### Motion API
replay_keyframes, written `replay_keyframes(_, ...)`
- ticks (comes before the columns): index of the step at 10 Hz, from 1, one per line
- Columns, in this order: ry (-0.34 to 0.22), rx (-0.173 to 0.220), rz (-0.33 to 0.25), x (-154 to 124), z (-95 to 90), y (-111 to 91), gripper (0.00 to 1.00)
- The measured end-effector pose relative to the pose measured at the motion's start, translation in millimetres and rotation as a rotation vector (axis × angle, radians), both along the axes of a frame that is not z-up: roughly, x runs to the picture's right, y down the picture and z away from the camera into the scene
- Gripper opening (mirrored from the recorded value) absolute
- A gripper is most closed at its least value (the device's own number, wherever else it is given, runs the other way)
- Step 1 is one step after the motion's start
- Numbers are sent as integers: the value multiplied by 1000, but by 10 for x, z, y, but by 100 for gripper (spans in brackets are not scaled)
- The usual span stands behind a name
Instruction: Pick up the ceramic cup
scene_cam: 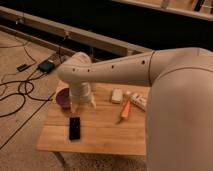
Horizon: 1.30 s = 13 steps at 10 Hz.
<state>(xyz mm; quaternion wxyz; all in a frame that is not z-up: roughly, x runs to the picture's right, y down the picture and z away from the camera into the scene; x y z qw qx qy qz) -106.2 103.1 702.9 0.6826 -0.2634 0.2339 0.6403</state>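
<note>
My arm reaches from the right across the wooden table (105,135). Its gripper (83,104) points down at the table's back left, just right of the wide dark purple bowl (63,98). The ceramic cup does not show as a separate thing; the wrist and gripper cover the spot beside the bowl where it could stand. I cannot tell if the gripper holds anything.
A small white block (117,95), an orange stick-like object (125,110) and a white packet (138,100) lie at the back right. A black phone (74,128) lies at the front left. Cables and a black box (46,65) lie on the floor to the left.
</note>
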Motion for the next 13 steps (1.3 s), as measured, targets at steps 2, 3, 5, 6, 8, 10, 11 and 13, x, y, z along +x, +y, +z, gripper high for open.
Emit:
replay_keyframes(2,0,-9,-49,114,229,-96,65)
replay_keyframes(3,3,-3,-68,159,363,-185,65)
replay_keyframes(5,4,10,-87,214,667,-426,65)
replay_keyframes(6,4,19,-86,251,822,-563,65)
replay_keyframes(8,-4,32,-77,301,1062,-770,65)
replay_keyframes(10,-21,49,-54,366,1320,-1009,65)
replay_keyframes(11,-29,55,-46,392,1413,-1090,65)
replay_keyframes(13,-47,67,-37,414,1564,-1222,65)
